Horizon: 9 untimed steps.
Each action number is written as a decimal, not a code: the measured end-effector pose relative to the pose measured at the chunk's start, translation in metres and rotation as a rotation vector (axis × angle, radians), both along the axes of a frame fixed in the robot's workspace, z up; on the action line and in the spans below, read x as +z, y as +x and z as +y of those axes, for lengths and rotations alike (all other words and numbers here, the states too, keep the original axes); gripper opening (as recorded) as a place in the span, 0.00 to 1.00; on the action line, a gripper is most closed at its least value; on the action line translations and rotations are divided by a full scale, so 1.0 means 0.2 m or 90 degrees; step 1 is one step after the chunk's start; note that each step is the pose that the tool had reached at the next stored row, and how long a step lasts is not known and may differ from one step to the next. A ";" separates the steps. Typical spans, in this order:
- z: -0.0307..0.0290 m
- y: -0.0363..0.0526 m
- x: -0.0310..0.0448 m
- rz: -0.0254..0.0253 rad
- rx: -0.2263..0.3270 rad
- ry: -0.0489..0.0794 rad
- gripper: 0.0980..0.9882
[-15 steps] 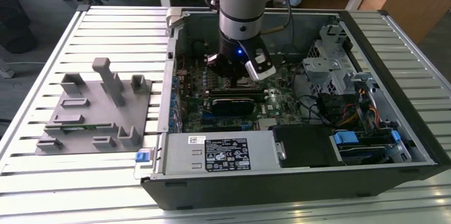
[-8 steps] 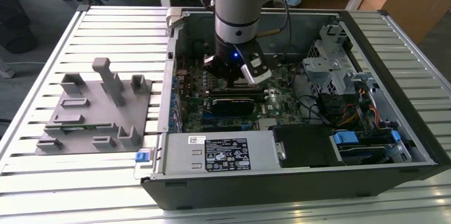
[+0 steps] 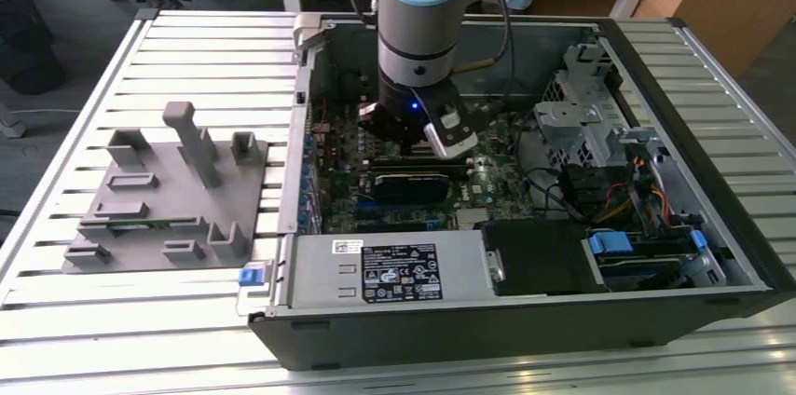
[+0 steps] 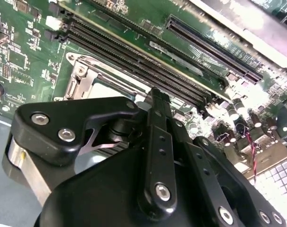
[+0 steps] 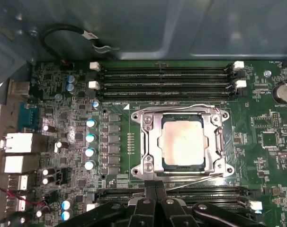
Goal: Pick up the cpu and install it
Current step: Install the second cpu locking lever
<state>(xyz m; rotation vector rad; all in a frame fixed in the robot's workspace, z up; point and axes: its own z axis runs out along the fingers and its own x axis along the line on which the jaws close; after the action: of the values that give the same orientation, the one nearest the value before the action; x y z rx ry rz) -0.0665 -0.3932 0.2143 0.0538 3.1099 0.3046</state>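
The cpu [image 5: 183, 142] lies flat in its socket on the green motherboard [image 5: 67, 118], silvery top up, framed by the metal socket bracket [image 5: 148, 142]. A corner of the cpu [image 4: 103, 87] also peeks out past the gripper in the second wrist view. My gripper [image 5: 156, 188] hovers just off the socket's edge, over the memory slots beside it. Its black fingers [image 4: 155, 101] are pressed together with nothing between them. In the exterior view the arm [image 3: 417, 32] reaches down into the open computer case [image 3: 696, 171], over the board's middle.
Rows of black memory slots [image 5: 165, 78] run along both sides of the socket. Capacitors [image 5: 90, 137] and rear ports [image 5: 15, 142] stand near it. Outside the case, a grey fixture plate [image 3: 162, 199] with upright blocks sits on the slatted table. The power supply [image 3: 386, 269] and drive cage [image 3: 584, 125] crowd the case.
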 end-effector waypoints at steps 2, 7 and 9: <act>-0.010 -0.008 -0.001 0.0000 0.000 0.007 0.01; -0.020 -0.019 -0.014 -0.0001 0.000 0.018 0.01; -0.021 -0.022 -0.023 0.0000 0.000 0.021 0.01</act>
<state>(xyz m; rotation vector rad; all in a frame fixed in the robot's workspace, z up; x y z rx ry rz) -0.0709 -0.3974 0.2097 0.0544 3.1050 0.3567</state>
